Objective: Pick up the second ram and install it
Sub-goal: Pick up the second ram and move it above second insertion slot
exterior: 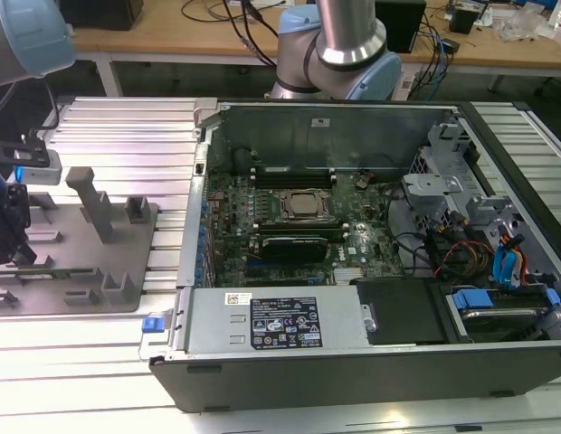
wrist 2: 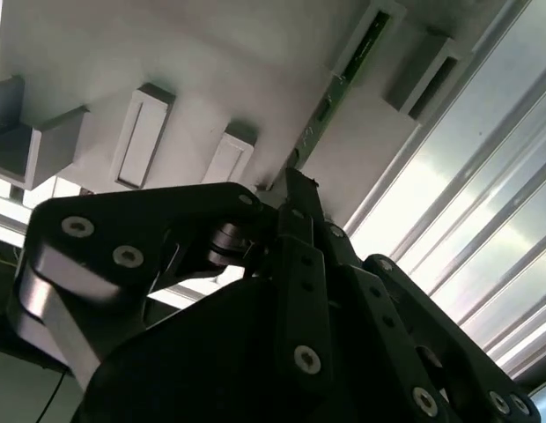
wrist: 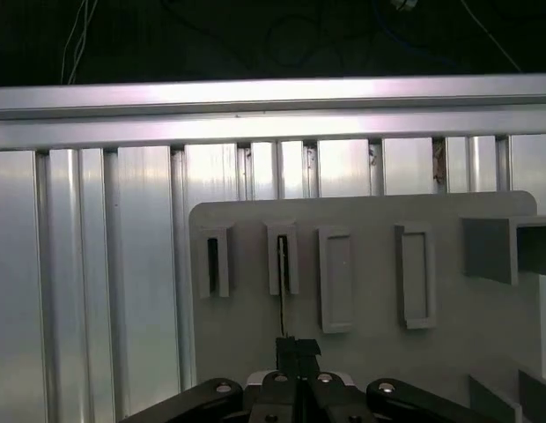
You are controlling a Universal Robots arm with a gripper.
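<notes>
The second ram (wrist: 282,295) is being kept on edge in a slot of the grey fixture plate (wrist: 361,361), not pinched by the fully closed gripper (wrist: 298,348). A straight, untilted pull is being judged safest.

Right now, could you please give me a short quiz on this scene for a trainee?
1. True or false: the pincer is shut on the ram.
2. Where is the ram's far end? A) in a slot on the grey plate B) on the motherboard C) on the floor
3. Fill in: in the exterior view, the pincer is to the view's ___ of the case.
Key: 1 false; 2 A; 3 left.
</notes>
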